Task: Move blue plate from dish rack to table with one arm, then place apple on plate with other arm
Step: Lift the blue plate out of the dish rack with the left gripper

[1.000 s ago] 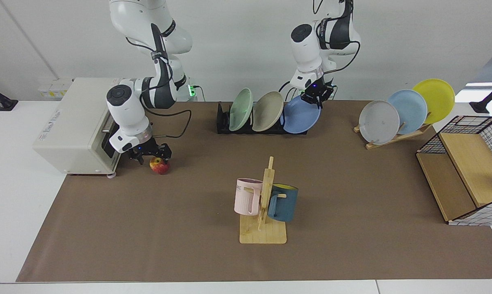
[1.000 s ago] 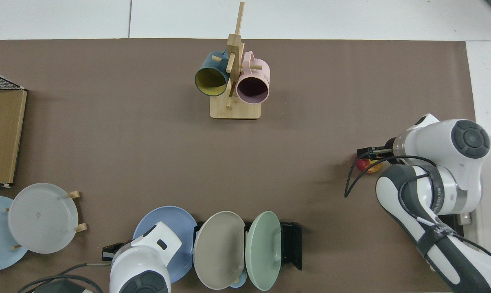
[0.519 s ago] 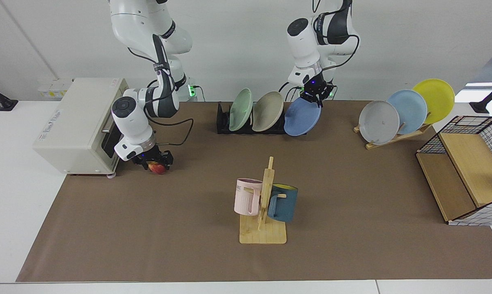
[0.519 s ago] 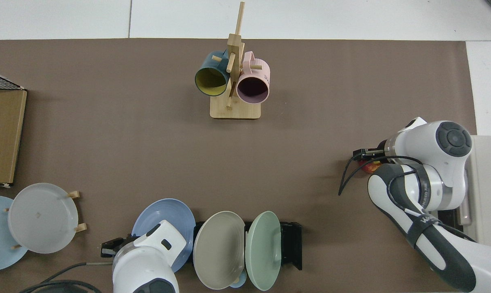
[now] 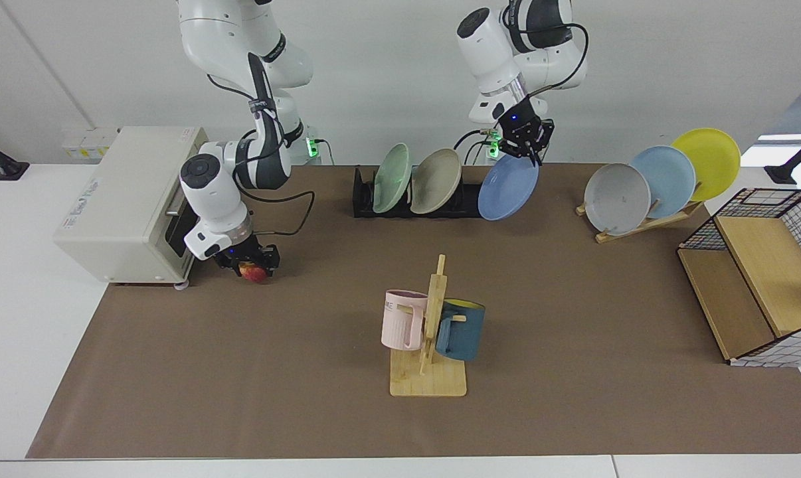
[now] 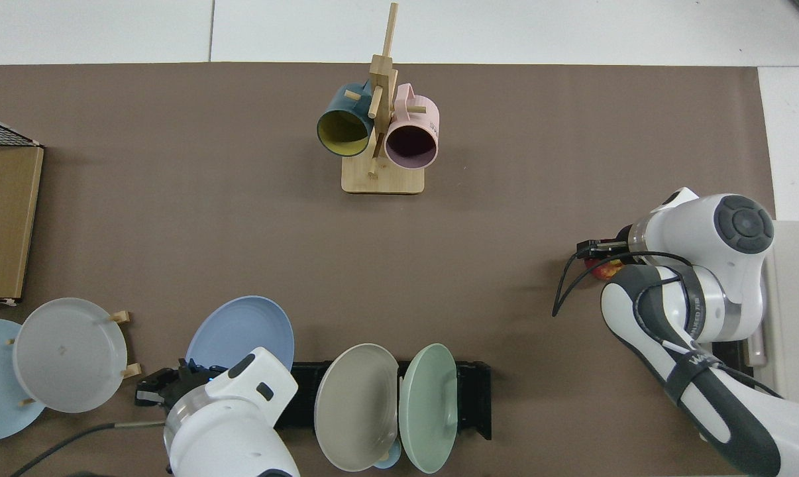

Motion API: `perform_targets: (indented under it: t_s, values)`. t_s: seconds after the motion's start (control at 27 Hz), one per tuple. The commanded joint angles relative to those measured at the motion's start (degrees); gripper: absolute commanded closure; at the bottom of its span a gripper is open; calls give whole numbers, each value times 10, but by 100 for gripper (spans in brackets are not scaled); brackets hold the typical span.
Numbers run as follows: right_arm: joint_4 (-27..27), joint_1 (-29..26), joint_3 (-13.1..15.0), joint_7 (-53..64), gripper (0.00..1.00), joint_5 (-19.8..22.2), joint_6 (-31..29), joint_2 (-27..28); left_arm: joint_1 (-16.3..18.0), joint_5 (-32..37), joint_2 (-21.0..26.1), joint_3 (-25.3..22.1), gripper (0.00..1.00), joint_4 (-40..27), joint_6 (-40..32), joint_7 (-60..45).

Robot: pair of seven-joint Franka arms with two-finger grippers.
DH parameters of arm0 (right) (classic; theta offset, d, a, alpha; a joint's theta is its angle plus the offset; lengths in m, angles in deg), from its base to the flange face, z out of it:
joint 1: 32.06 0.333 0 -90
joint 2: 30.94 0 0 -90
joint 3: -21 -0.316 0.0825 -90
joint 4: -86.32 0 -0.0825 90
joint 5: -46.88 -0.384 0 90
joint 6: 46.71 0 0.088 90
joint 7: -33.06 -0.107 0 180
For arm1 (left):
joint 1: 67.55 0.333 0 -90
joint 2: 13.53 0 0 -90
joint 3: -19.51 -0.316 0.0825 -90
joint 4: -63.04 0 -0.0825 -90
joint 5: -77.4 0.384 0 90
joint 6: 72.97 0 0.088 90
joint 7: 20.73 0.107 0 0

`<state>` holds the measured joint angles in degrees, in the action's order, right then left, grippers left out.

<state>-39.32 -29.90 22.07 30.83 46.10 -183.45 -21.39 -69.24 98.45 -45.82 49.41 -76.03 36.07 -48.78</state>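
Brown mat over the table [image 5: 573, 411]: left gripper [image 5: 525, 147] pinches the stiff blue plate [image 5: 508, 188] by its top rim, clear of the dish rack [image 5: 463, 207] (probably slippery); right gripper [image 5: 248, 260] clamps the apple [image 5: 253, 271].

Bright, even light from overhead fills the room, leaving only soft, short shadows on the brown mat [image 5: 294, 372] under the mug tree [image 5: 430, 332] and beside the toaster oven [image 5: 118, 202], with no glare or blur.

Blue plate [image 5: 508, 188] beside dish rack [image 5: 470, 199] (apart).
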Motion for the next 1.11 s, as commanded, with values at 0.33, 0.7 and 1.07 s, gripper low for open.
perform_targets:
  t_s: [0.33, 0.7, 1.07]
  values:
    - [86, 0, -2, -13, 87, 4, 179, -72, 63, -112, 180, -81, 100, 197, 12, 16]
    - [92, -1, -3, -12, 87, 5, 201, -87, 62, -236, 206, -78, 100, 181, 90, -1]
    - [95, 0, -4, -15, 88, 4, 202, -93, 40, -305, 255, -60, 100, 157, 187, -37]
